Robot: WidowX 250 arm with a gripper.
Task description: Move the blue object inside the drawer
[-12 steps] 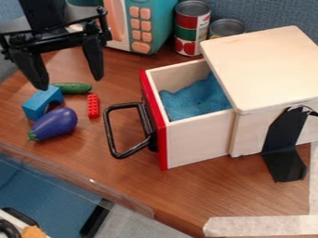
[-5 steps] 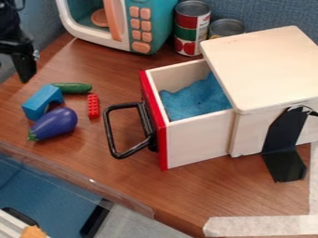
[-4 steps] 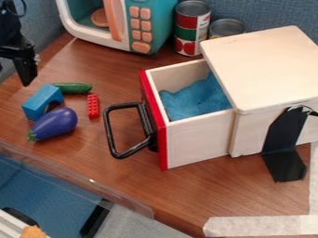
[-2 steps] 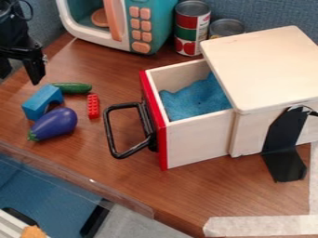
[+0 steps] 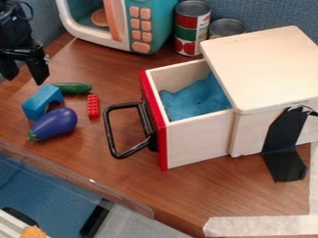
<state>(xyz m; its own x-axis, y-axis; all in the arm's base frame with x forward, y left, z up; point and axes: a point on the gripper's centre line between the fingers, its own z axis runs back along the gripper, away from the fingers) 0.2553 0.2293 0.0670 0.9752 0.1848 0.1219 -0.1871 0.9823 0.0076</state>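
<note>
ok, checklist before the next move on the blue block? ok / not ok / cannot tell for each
1. Drawer pulled out far enough to load from above: ok, part of its inside is exposed.
2. Gripper open and empty: ok, fingers apart, nothing between them.
3. Gripper lined up over the blue block: cannot tell, it appears just above and left of it in the image, height unclear.
4. Free space around the block: not ok, eggplant and cucumber crowd it.
5. Drop spot inside the drawer bare: not ok, blue cloth lies in it.
</note>
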